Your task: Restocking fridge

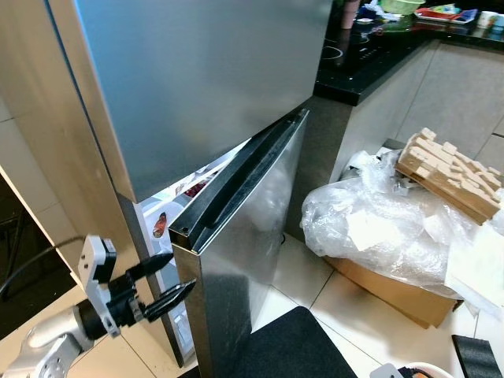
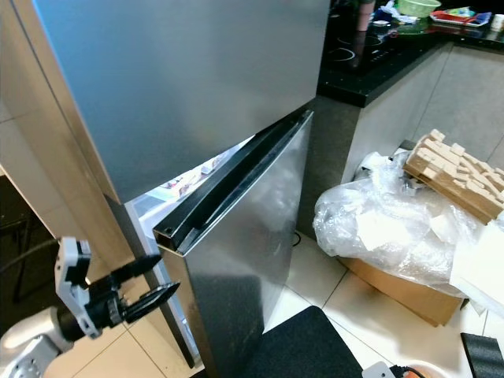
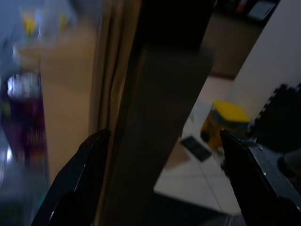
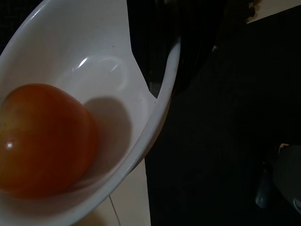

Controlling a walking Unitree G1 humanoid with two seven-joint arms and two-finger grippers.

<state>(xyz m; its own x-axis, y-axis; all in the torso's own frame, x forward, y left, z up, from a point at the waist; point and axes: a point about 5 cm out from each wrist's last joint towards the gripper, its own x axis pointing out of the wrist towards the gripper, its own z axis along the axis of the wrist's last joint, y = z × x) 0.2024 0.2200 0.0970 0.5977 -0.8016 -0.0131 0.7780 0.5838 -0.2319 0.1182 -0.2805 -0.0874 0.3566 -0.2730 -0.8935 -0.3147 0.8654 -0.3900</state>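
Observation:
The steel fridge has its upper door closed and its lower door swung partly out, so lit shelves with packets show in the gap. My left gripper is open at the lower door's free edge, near its top corner. In the left wrist view the fingers straddle that dark door edge, with a dark red jar inside the fridge. In the right wrist view a white bowl holds an orange-red round fruit. The bowl's rim shows mid-frame.
A cardboard box under crumpled clear plastic sits on the floor to the right, with a wooden block pallet on it. A black counter runs behind. A dark mat lies before the door. A yellow tub stands on the tiles.

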